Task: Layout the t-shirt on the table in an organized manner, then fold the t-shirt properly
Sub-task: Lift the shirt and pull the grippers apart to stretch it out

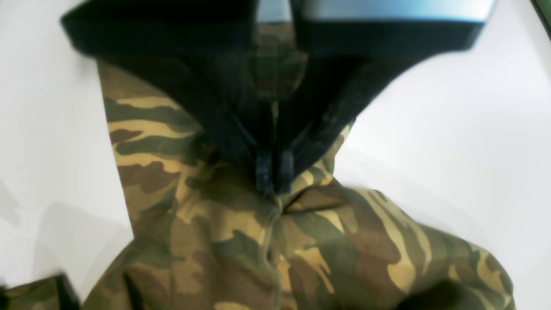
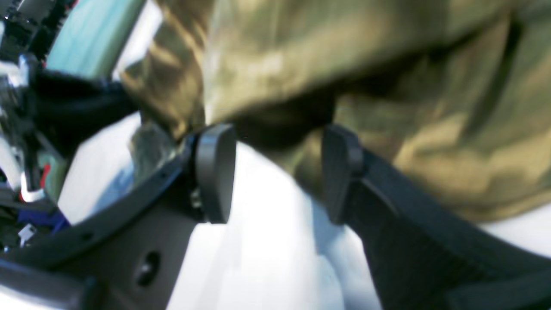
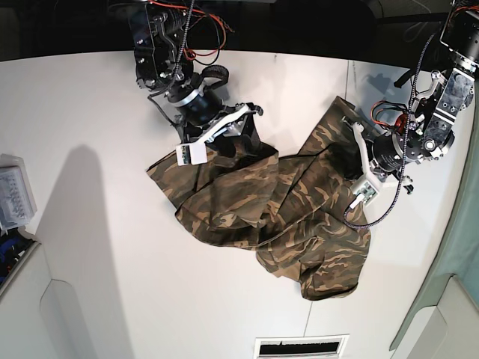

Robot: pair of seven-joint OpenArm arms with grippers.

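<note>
The camouflage t-shirt (image 3: 277, 209) lies crumpled in a heap on the white table (image 3: 90, 247), right of the middle. My left gripper (image 1: 274, 178) is shut on a pinch of the t-shirt (image 1: 241, 241) and holds that part up off the table; in the base view it (image 3: 353, 131) sits at the shirt's raised right corner. My right gripper (image 2: 277, 172) is open, its pads (image 2: 215, 172) wide apart, with the shirt's edge (image 2: 387, 86) just beyond the tips. In the base view it (image 3: 224, 133) hovers over the shirt's upper left edge.
A clear plastic bin (image 3: 15, 198) stands at the table's left edge. A white vent grille (image 3: 299, 346) lies at the near edge. A thin seam (image 3: 351, 75) runs across the table on the right. Both arms' bases and cables stand along the dark far edge.
</note>
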